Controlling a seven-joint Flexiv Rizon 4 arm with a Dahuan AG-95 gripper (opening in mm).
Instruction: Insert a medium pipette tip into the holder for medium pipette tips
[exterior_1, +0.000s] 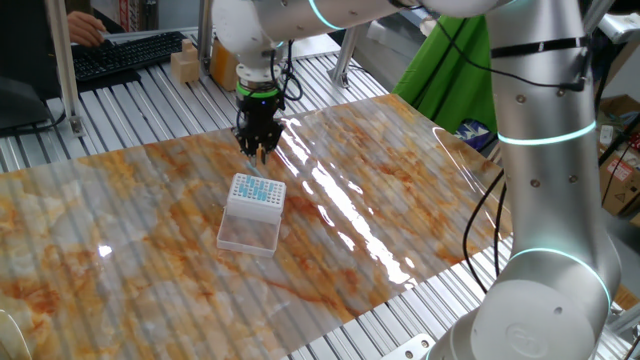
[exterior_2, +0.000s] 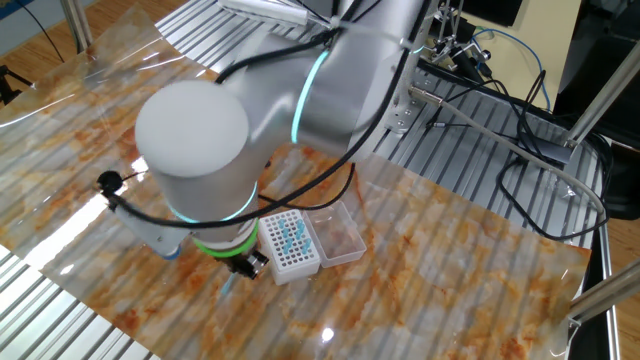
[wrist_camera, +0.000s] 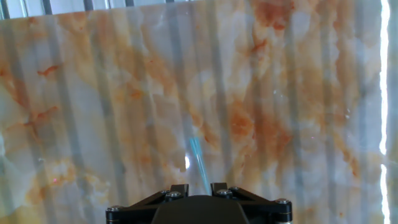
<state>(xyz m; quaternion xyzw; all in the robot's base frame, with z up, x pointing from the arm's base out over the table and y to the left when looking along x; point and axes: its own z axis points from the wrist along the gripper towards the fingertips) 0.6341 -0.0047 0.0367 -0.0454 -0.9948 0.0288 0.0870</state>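
Teal medium pipette tip (wrist_camera: 198, 163) lies just ahead of end effector (wrist_camera: 199, 186)

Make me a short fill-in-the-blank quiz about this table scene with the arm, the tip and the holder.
1. The tip lying on the mat is pale ____ in colour.
2. The holder is a small box coloured ____.
3. In the hand view the tip lies just ahead of the ____.
4. The tool points ____ toward the mat.

Missing words: blue; white; tool; down
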